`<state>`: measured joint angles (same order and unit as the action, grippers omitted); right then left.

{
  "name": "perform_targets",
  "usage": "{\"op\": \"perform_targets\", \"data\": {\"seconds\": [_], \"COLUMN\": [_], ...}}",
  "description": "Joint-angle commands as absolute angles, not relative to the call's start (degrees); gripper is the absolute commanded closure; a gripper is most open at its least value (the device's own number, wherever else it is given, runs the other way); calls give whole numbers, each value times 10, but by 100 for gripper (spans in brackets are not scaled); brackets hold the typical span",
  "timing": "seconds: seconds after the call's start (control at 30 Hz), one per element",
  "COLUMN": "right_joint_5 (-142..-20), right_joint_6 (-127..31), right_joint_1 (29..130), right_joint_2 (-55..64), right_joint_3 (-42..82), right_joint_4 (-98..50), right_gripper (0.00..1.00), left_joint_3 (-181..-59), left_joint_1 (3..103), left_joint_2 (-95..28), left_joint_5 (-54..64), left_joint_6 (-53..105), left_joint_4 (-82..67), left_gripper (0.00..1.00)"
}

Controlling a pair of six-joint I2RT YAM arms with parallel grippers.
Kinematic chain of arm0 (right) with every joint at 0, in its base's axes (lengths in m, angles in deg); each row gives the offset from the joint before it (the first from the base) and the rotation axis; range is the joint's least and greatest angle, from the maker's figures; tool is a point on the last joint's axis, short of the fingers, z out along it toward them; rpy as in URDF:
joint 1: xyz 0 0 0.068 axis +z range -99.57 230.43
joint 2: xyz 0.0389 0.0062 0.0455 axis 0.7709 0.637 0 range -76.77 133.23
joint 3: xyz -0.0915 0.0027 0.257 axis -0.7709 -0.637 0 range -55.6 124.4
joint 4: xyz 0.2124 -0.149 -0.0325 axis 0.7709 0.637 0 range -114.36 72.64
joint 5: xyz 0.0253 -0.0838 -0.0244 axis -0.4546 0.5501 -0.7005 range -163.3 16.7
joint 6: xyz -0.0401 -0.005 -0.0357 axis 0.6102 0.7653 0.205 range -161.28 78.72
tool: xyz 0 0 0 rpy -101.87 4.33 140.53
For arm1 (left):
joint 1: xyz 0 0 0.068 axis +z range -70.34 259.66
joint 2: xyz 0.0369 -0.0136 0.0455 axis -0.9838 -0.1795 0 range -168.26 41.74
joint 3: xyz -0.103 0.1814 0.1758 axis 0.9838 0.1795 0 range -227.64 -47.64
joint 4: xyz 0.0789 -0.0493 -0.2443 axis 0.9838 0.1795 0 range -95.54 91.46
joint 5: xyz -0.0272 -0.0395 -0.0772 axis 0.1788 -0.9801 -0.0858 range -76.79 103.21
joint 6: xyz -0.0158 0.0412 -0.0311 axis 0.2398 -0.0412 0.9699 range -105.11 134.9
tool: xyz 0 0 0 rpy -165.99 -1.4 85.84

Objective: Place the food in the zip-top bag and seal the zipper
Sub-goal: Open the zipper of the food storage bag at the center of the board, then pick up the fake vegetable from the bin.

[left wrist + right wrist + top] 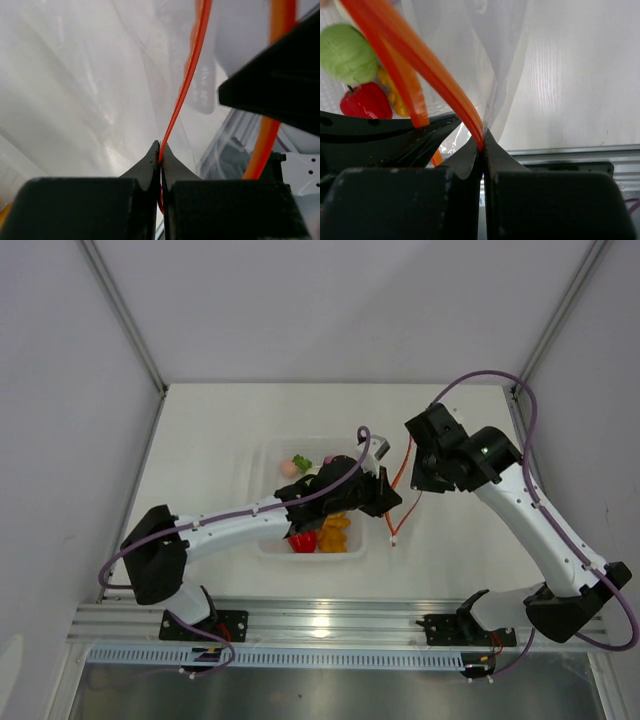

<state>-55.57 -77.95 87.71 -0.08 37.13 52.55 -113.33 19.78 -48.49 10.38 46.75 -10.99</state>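
Landmark for this report: the clear rectangular tray (264,490) on the white table (200,440).

Left arm: it runs from its base at the near left corner of the tray, low and stretched diagonally across the tray's middle, with the wrist past the tray's right rim. The left gripper (160,152) has its jaws pressed together, with only the thin orange-red zipper (186,85) pinched between the tips.

Right arm: it rises from its base well to the right of the tray, is bent at the elbow, and turns its wrist down and inward toward the tray's right far corner. The right gripper (483,145) is likewise clamped tight on the strip, fingertips meeting on it.

The two grippers sit close together just off the tray's right rim. Each wrist view shows the other's black finger body alongside.

Zip-top bag (100,90): held off the table between the two grippers, beside the tray's right edge. Its clear film hangs in loose folds. In the right wrist view the strip shows as two separate bands.

Food: red bell pepper (303,541) and orange-yellow lumpy piece (335,532) lie at the tray's near end. Pink round piece (289,468) and green cabbage (302,461) lie at its far end.
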Motion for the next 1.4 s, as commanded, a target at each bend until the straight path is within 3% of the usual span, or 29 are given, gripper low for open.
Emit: {"op": "perform_targets", "data": {"seconds": [0.0,0.23,0.43,0.5,0.77,1.07,1.13,1.17,1.37], "right_joint_5": [-474,-458,-391,-379,-471,-576,-594,-606,-621], "right_joint_6": [-791,-784,-804,-812,-786,-786,-785,-783,-770], "right_joint_1": [868,848,867,877,858,845,839,837,822], "right_joint_2": [-24,-13,27,43,17,-18,-28,-33,-25], "right_joint_3": [419,403,391,393,258,145,135,129,133], "right_joint_4": [629,628,628,627,490,370,347,344,333], "right_gripper": [100,100,100,100,100,100,100,100,100], "left_joint_3": [-1136,-1199,-1174,-1200,-1127,-1058,-1056,-1060,-1068], "left_joint_1": [203,178,182,182,210,231,236,236,239], "left_joint_2": [-476,-558,-631,-649,-586,-542,-530,-525,-468], "left_joint_5": [91,5,-153,-194,-40,25,33,42,52], "left_joint_6": [514,550,630,639,580,545,530,508,448], "left_joint_4": [-153,-176,-407,-412,-214,-127,-120,-109,-93], "left_gripper": [100,99,99,100,99,82,73,62,36]}}
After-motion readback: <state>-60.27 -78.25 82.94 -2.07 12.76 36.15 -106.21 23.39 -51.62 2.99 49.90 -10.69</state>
